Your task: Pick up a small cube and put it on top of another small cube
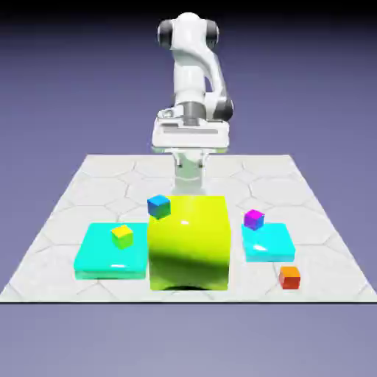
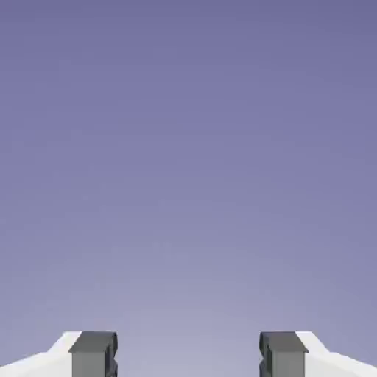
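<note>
My claw [image 2: 188,355]: spread wide, my two grey tips well apart with only blue-violet backdrop [image 2: 188,169] between them
My arm [image 1: 190,70]: upright at the far edge of the surface [image 1: 309,221], behind all the blocks
Orange-red cube [image 1: 290,278]: on the surface near its front edge, toward the exterior view's right, just in front of the right cyan slab
Right cyan slab [image 1: 269,244]: flat on the surface, between the big block and the right edge
Magenta cube [image 1: 254,219]: at the back left corner of that slab
Big yellow-green block [image 1: 189,247]: in the middle, taller than the rest
Blue cube [image 1: 159,207]: at the big block's upper left corner
Left cyan slab [image 1: 110,258]: beside the big block
Yellow cube [image 1: 122,236]: seen over the left slab
</note>
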Available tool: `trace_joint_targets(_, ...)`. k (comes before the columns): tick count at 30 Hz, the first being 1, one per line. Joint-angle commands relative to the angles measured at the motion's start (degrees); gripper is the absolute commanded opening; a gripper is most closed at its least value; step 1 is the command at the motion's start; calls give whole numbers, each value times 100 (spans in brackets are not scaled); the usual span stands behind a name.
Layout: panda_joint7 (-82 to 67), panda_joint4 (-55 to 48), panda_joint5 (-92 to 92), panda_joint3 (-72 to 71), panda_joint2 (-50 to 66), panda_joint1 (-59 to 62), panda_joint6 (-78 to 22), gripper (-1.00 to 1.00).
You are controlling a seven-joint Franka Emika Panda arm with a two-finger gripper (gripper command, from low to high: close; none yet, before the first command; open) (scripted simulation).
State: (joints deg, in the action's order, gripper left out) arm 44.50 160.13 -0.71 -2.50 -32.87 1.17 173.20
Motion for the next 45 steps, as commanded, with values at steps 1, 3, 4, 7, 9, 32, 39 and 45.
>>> trace_joint_targets(1,170,-72,-59,-208,-18,154,-67,0)
trace_joint_targets(3,508,-217,-178,-623,-53,462,-202,0)
trace_joint_targets(4,678,-290,-237,-831,-71,615,-269,0)
trace_joint_targets(7,1186,-507,-415,-1454,-124,1077,-471,0)
trace_joint_targets(9,1525,-651,-534,-1869,-159,1384,-605,0)
trace_joint_targets(32,5421,-2316,-1897,-6645,-565,4921,-2153,0)
trace_joint_targets(39,6606,-2822,-2312,-8099,-688,5997,-2623,0)
trace_joint_targets(45,7623,-3256,-2667,-9344,-794,6920,-3027,0)
